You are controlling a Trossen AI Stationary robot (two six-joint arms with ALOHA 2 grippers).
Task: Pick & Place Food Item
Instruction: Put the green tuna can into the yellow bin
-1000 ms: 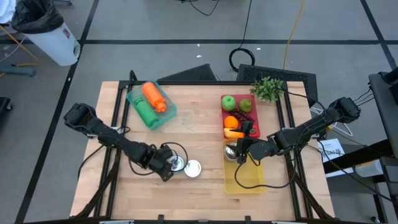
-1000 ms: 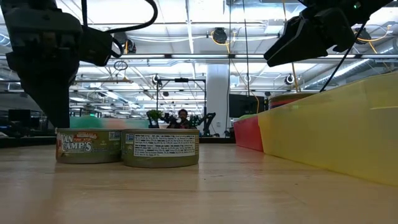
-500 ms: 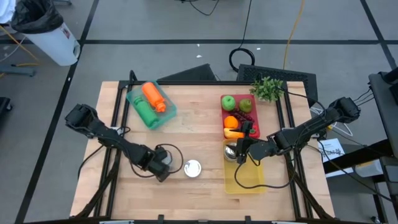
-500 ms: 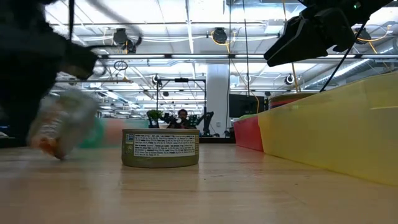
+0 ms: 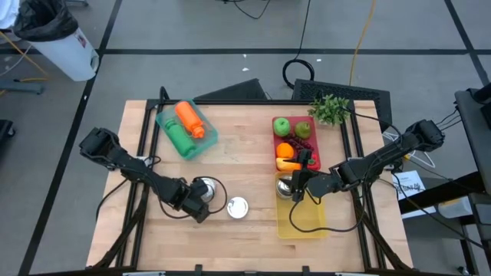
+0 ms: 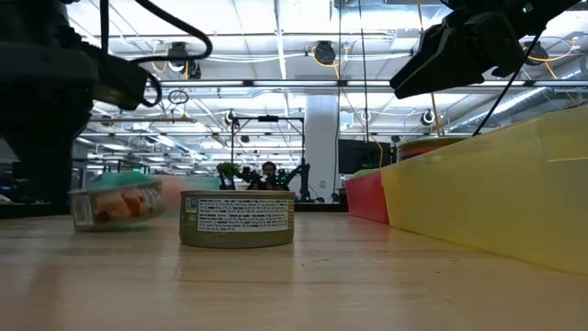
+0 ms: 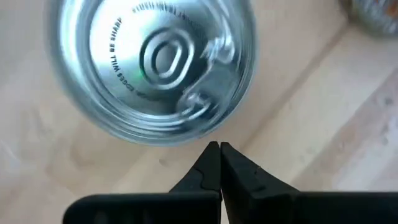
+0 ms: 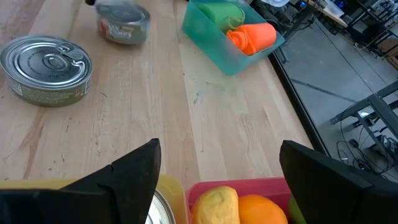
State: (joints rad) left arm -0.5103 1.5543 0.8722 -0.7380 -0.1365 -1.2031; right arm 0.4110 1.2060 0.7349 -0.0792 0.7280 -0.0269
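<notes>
Two tin cans stand on the wooden table. One with a white label (image 5: 237, 207) (image 6: 237, 219) rests on its base. The other (image 5: 205, 188) (image 6: 117, 200) stands to its left, blurred, lid (image 7: 152, 62) up. My left gripper (image 5: 199, 202) (image 7: 219, 147) is shut, its tips just beside that can's rim. My right gripper (image 5: 296, 188) (image 8: 217, 171) is open and hovers over the yellow bin (image 5: 305, 222), touching nothing. A third can (image 5: 285, 186) lies in that bin. My left gripper has its shut fingertips (image 7: 211, 155) right at the rim (image 7: 202, 132) of the left can's lid, coming from above and the near left. I cannot tell whether they touch the can.
A red tray (image 5: 314, 150) holds green apples, an orange and a yellow fruit, just beyond the yellow bin. A teal bin (image 5: 187, 130) (image 8: 233, 37) with an orange and a green bottle sits far left. A plant sprig (image 5: 330, 108) lies at the far right corner.
The left can stood against the white-labelled can, then tipped over sideways and shifted toward the table's left and far side. It now stands about upright again and apart from the other can. My left gripper moved a little leftward with it.
</notes>
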